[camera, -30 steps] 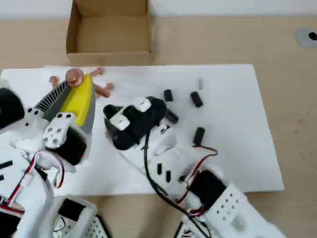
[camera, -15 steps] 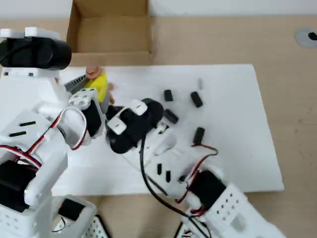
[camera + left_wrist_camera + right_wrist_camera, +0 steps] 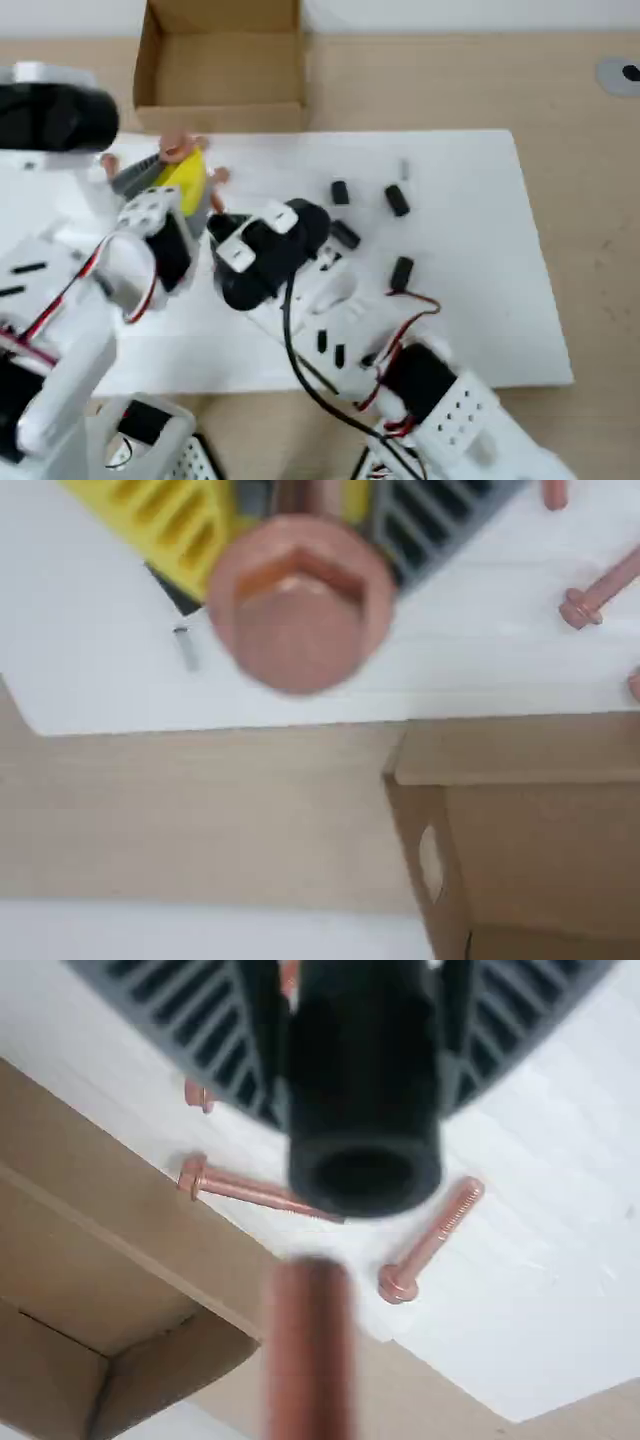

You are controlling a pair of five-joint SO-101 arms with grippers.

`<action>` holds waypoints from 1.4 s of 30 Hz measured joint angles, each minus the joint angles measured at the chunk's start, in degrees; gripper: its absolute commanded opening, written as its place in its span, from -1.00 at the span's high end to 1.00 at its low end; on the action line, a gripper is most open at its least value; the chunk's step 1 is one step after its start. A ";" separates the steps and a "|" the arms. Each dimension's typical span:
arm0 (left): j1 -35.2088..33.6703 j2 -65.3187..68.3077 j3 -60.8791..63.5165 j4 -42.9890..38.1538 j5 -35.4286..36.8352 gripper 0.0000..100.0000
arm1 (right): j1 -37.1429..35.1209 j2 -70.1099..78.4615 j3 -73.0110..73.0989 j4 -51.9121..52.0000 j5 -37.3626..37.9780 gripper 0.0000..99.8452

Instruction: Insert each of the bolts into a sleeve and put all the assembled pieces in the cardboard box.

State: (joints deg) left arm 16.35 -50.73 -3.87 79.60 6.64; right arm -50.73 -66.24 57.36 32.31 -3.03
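Observation:
My left gripper (image 3: 178, 165), with one yellow and one grey jaw, is shut on a copper bolt (image 3: 300, 600) whose hexagonal head faces the left wrist camera. Close to its right, my right gripper (image 3: 216, 230) is shut on a black sleeve (image 3: 365, 1110). The held bolt's shaft (image 3: 308, 1350) lies just in front of the sleeve's open bore, slightly off its axis and apart from it. Loose bolts (image 3: 255, 1188) (image 3: 430, 1240) lie on the white sheet near the cardboard box (image 3: 220, 62). Several loose black sleeves (image 3: 397, 200) lie right of the grippers.
The white sheet (image 3: 470, 300) covers the middle of the wooden table. The box stands open just beyond the sheet's far left edge (image 3: 520, 830). A small grey pin (image 3: 183, 645) lies on the sheet. Both arms' bodies and cables crowd the near side.
The left arm has risen and swung right, carrying the bolt towards the right gripper. The right gripper with the sleeve has shifted slightly left.

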 measured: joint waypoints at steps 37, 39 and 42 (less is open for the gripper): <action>2.99 0.26 2.02 1.58 2.73 0.99 | 0.79 0.00 0.00 0.00 0.00 0.98; 2.99 0.26 2.11 1.58 2.73 0.99 | 0.79 0.00 0.00 0.00 0.00 0.98; 2.99 0.26 2.11 1.58 2.73 0.99 | 0.79 0.00 0.00 0.00 0.00 0.98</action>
State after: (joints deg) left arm 19.34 -50.46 -1.76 81.19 9.36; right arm -49.93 -66.24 57.36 32.31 -3.03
